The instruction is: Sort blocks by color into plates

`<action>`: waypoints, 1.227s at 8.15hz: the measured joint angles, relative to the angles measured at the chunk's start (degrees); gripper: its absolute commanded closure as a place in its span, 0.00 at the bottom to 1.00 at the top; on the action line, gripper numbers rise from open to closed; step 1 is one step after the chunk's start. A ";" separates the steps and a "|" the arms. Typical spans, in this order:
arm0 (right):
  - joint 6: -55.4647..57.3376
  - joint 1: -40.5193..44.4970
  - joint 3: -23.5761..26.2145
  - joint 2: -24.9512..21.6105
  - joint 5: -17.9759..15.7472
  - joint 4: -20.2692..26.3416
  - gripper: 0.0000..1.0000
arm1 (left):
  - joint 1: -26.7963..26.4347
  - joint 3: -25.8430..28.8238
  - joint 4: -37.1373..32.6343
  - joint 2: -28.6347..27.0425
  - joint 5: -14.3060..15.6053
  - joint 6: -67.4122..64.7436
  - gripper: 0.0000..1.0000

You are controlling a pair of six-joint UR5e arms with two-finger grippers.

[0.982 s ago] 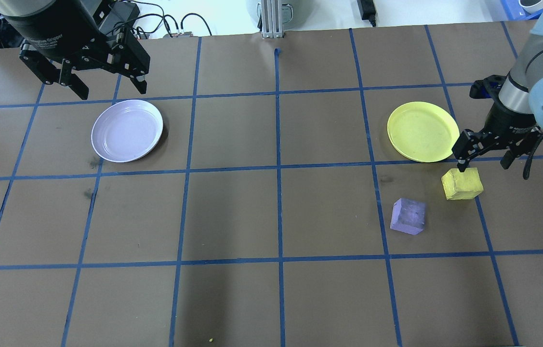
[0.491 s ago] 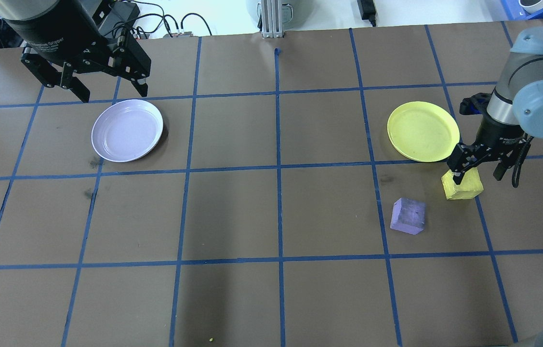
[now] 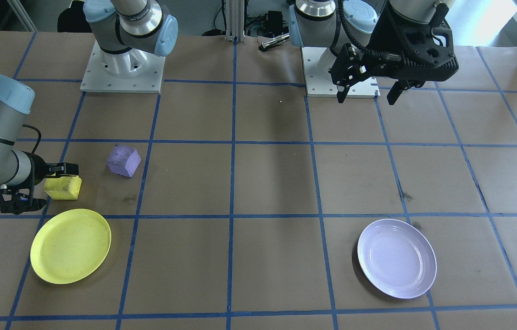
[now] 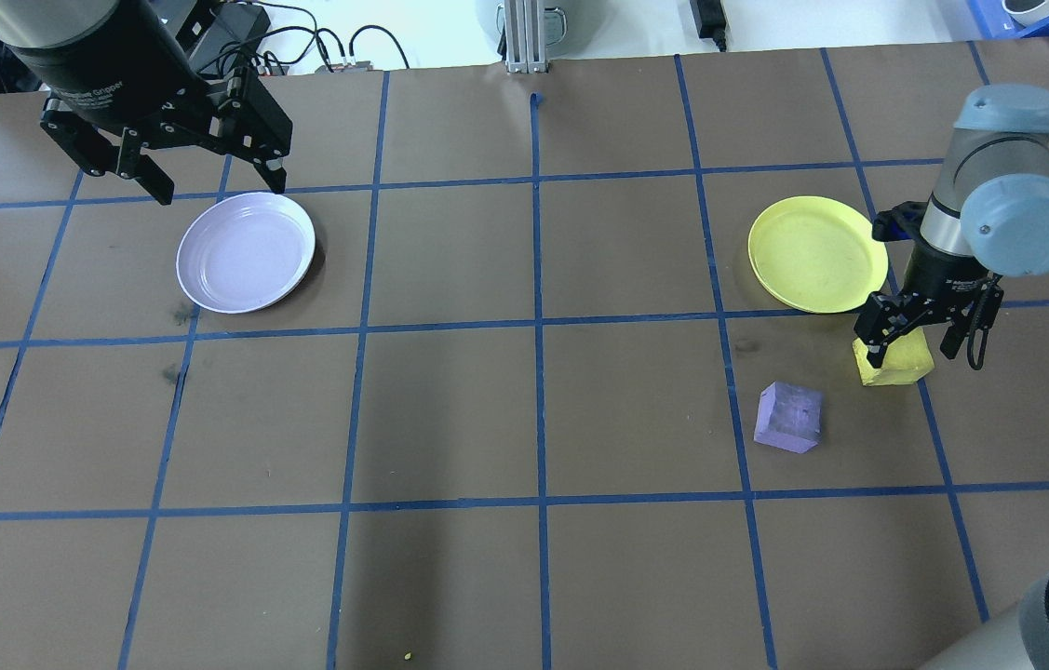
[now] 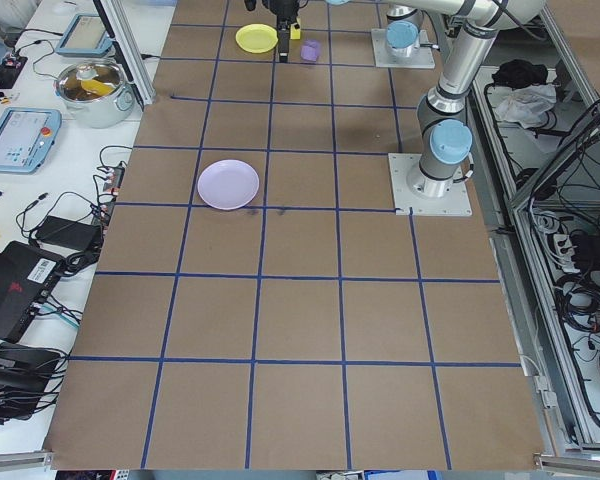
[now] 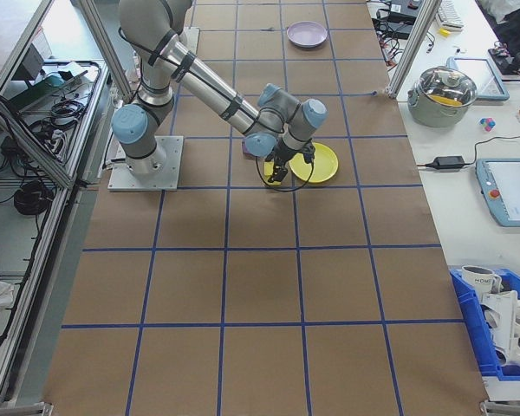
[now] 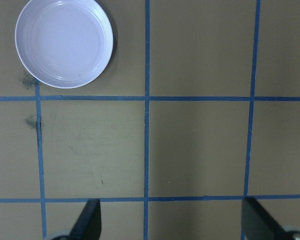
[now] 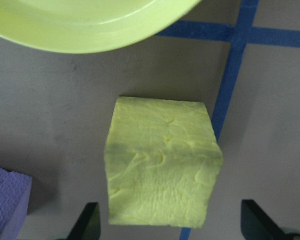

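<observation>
The yellow block (image 4: 898, 365) (image 3: 62, 188) (image 8: 162, 170) lies on the table just in front of the yellow plate (image 4: 817, 253) (image 3: 70, 245) (image 8: 90, 20). My right gripper (image 4: 912, 352) (image 8: 170, 225) is open and low over the block, one finger on each side and neither touching it. Left of that, the purple block (image 4: 788, 418) (image 3: 123, 160) (image 8: 7, 200) lies free. Far to the left, the lavender plate (image 4: 246, 251) (image 3: 397, 258) (image 7: 64, 42) holds nothing. My left gripper (image 4: 217, 181) (image 3: 366, 98) (image 7: 172, 222) hangs open, high above the table near that plate.
The brown table is marked with a blue tape grid. Both arm bases (image 3: 123, 68) stand at the robot side. A metal post (image 4: 524, 37) and cables line the far edge. A pot (image 5: 95, 88) and tablets sit on a side bench.
My right gripper has come down and shifted slightly left, so its open fingers now straddle the yellow block. The left gripper has barely moved. Blocks and plates are where they were.
</observation>
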 measured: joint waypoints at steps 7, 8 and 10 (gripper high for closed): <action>0.25 0.03 -1.05 2.28 0.52 -7.32 1.00 | 0.00 -0.09 -0.05 0.20 0.11 0.08 0.00; 0.28 0.09 -2.05 1.86 0.52 -6.18 1.00 | 0.00 -0.10 -0.06 0.23 0.13 0.09 0.00; 0.37 0.40 -7.14 -0.12 0.71 0.33 1.00 | 0.00 -0.11 -0.07 0.24 0.14 0.09 0.00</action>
